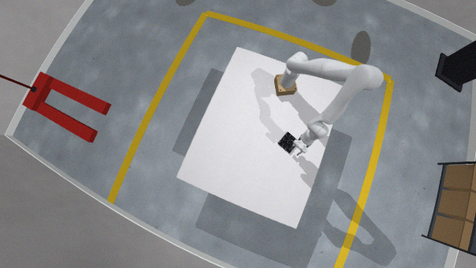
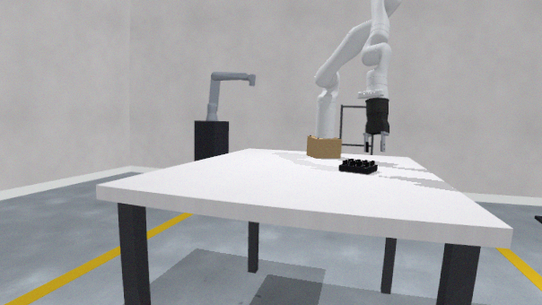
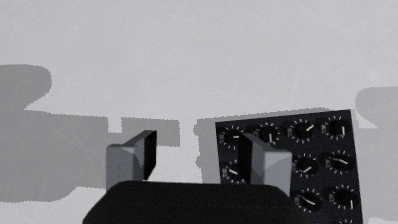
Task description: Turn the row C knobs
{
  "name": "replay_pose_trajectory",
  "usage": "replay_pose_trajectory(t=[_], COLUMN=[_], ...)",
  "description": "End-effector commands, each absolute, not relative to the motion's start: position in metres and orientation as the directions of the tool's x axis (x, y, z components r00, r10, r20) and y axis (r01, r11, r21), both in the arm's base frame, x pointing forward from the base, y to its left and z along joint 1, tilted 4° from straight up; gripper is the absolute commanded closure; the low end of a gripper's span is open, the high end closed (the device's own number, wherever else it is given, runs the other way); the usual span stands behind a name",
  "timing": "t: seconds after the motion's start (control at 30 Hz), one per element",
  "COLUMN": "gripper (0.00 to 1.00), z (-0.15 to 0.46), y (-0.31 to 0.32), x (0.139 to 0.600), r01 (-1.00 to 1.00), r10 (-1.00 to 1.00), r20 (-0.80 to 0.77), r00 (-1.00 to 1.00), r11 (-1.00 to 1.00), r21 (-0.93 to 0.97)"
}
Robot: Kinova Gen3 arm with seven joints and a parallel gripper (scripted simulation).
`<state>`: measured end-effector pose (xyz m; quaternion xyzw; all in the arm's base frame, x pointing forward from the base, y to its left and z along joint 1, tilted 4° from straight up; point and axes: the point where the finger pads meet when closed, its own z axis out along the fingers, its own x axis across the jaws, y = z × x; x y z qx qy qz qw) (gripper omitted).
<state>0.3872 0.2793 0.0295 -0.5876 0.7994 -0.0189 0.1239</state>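
Observation:
The knob box (image 1: 288,142) is a small black box with rows of black knobs, each with a white line. It stands on the white table (image 1: 252,130). It also shows in the exterior view (image 2: 358,166) and at the right of the wrist view (image 3: 295,155). My gripper (image 3: 197,149) (image 2: 374,143) is open and empty. It hangs above the table beside one edge of the box, a little higher than the knobs. In the wrist view one finger overlaps the box's near corner. The printed names are too small to read.
The arm's brown base block (image 1: 285,85) (image 2: 323,147) stands on the table behind the box. A black pedestal with a grey arm (image 2: 211,135) stands behind the table. A red frame (image 1: 59,104) lies on the floor at the left.

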Motion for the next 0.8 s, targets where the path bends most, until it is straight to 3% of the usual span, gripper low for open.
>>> replay_pose_trajectory(t=[0.0,0.3,0.77], gripper=[0.00,0.00,0.00], z=[0.025,0.016,0.015], y=[0.264,0.231,0.227], x=[0.373,0.335,0.330], r01=[-0.948,-0.976,-0.978], r10=[-0.955,-0.976,-0.978], r20=[-0.138,-0.057,-0.048], r00=[-0.264,-0.208,-0.201], r11=[0.283,0.211,0.203], r21=[-0.144,-0.055,-0.044])
